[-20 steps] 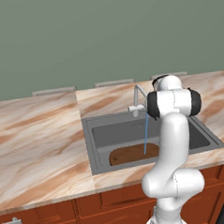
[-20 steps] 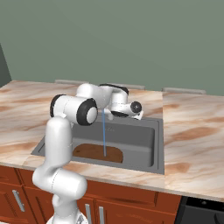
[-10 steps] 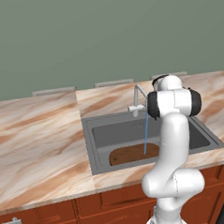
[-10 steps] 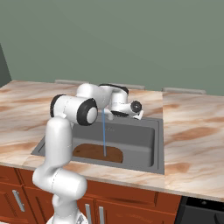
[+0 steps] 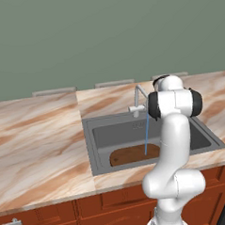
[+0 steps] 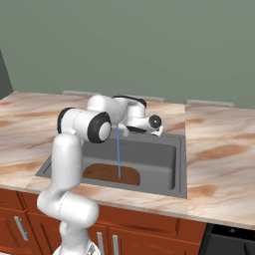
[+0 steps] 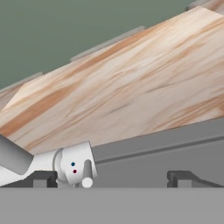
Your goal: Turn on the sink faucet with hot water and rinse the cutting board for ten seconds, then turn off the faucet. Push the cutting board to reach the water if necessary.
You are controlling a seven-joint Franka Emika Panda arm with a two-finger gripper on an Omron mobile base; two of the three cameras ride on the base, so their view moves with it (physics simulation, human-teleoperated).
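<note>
The water (image 5: 146, 133) falls as a thin blue line from the spout of the sink faucet (image 5: 137, 103) and lands on the right part of the cutting board (image 5: 133, 154), so the rinsing seems to be going on and the board probably needs no push. The board lies flat on the bottom of the sink (image 5: 98, 146), in the front part of the basin, near the front wall. The faucet stands at the back rim of the sink, about at its middle.

The hand (image 6: 155, 126) is at the back rim of the sink, just beside the faucet, with its fingers spread wide and holding nothing. In the hand view the faucet body (image 7: 72, 165) with its short lever (image 7: 87, 173) is just inside the left fingertip (image 7: 40, 178); whether they touch I cannot tell.

I judge the lever to be stiff, smooth metal, small and a bit slippery. It is better to press it on its free end than to pinch it. The board looks rigid and not fragile; wet wood on wet metal will slide easily, so a push against one rounded end should be enough.

The marbled surface (image 5: 39, 152) around the sink carries nothing else.
</note>
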